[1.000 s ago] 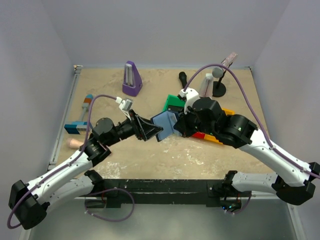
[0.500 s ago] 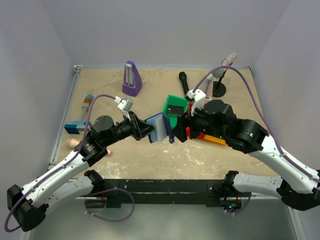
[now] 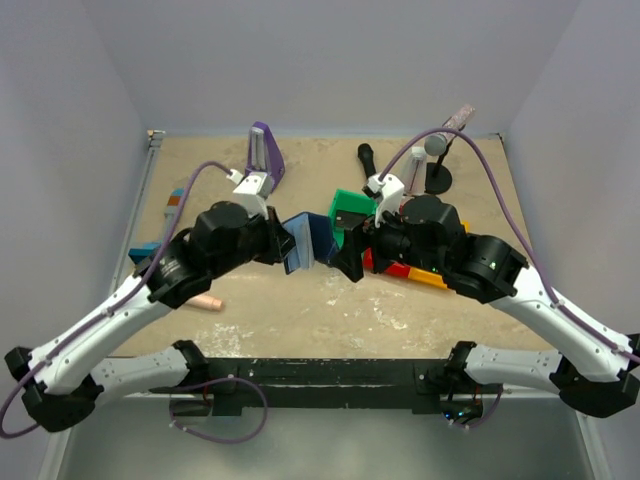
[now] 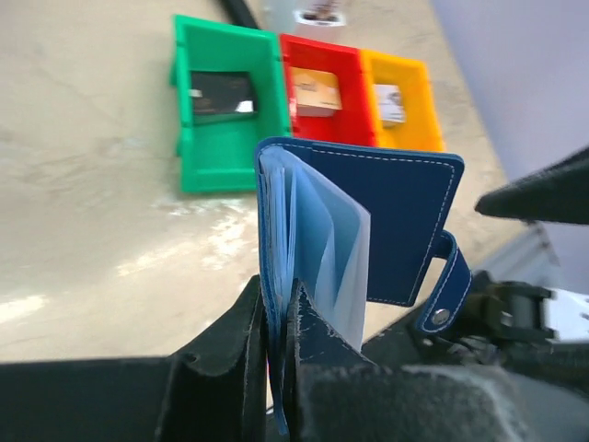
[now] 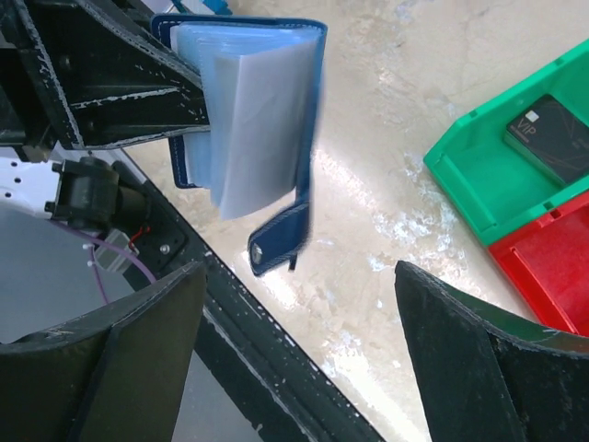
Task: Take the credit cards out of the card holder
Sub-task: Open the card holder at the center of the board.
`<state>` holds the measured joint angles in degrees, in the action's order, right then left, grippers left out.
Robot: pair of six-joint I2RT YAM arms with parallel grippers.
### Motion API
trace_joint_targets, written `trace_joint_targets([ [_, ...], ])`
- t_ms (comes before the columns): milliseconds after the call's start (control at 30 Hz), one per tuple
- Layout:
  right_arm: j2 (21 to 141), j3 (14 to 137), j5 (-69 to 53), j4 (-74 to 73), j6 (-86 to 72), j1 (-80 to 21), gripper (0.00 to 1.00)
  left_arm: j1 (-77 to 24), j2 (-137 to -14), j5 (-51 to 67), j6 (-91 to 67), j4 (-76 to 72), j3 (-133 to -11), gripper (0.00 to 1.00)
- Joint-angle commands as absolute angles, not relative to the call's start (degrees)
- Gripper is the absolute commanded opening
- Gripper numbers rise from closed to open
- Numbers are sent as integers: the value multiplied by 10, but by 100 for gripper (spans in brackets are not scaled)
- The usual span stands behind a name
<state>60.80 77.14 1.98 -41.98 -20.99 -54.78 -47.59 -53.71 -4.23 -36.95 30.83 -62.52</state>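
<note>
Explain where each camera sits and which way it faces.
Top external: fixed above and behind the arms, looking down at the sandy table; both arms show.
Left wrist: on the left arm, looking along the left gripper, shut on the dark navy bifold card holder.
Right wrist: on the right arm, looking down between the fingers of the open right gripper.
Shared: all show the card holder and the green plastic bin.

Bright, even overhead light fills every view, and the shadows under the arms in the top view are soft and faint. In the left wrist view, pale glare streaks the beige mottled tabletop (image 4: 83, 304) at 8 o'clock. In the right wrist view, the dark navy bifold card holder (image 5: 262, 110) is smeared along its 3 o'clock edge. The black gripper fingers (image 5: 129, 368) at 7 o'clock are out of focus.
</note>
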Motion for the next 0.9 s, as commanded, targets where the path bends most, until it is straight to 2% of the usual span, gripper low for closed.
trace_joint_targets([
  [0, 606, 780, 45, -378, -218, -543, 88, -562, -649, -320, -352, 576, -819, 0],
  [233, 592, 750, 54, -377, -228, -534, 88, -572, -721, -381, -334, 683, -910, 0],
  [367, 583, 734, 55, -378, -228, -526, 88, -583, -793, -432, -351, 792, -984, 0],
  [500, 569, 707, 2, -352, -242, -507, 89, -582, -711, -324, -311, 644, -914, 0],
  [667, 558, 677, -77, -293, -281, -482, 98, -582, -737, -298, -325, 683, -948, 0],
  [867, 574, 656, -141, -208, -331, -481, 99, -583, -726, -254, -338, 656, -941, 0],
])
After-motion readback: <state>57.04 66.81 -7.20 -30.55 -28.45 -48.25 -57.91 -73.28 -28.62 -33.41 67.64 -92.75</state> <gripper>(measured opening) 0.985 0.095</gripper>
